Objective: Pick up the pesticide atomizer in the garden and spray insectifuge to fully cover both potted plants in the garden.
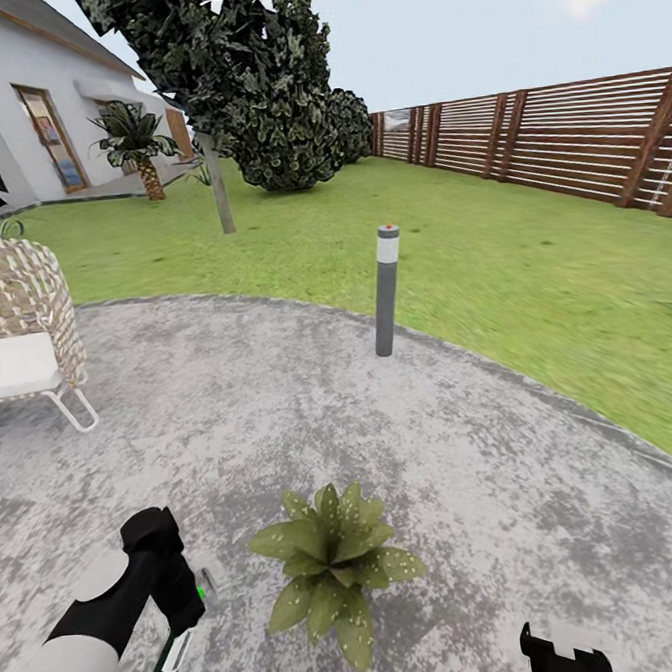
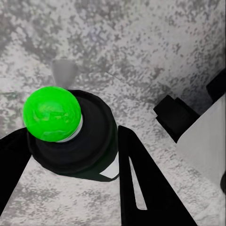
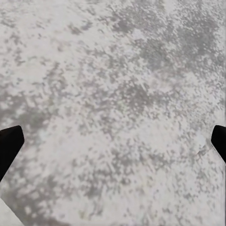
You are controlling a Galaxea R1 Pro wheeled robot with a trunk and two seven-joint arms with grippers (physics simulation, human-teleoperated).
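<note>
The pesticide atomizer (image 1: 168, 663), a slim dark green bottle with a white band, hangs low over the grey paved patio (image 1: 280, 400) of the garden, at the head view's bottom left. My left gripper (image 1: 183, 609) is shut on it. In the left wrist view its bright green cap (image 2: 52, 114) and dark body sit between the two black fingers (image 2: 141, 183). One potted plant (image 1: 337, 566), a low rosette of speckled olive leaves, stands just right of the atomizer. My right gripper (image 1: 564, 656) is low at the bottom right. It is open (image 3: 113, 141) over bare paving.
A grey bollard lamp (image 1: 386, 290) stands at the patio's far edge. A wicker chair (image 1: 20, 328) sits at the left. Lawn (image 1: 531, 262), dark shrubs (image 1: 280, 109), a palm (image 1: 141, 149), a house (image 1: 9, 108) and a brown slatted fence (image 1: 563, 135) lie beyond.
</note>
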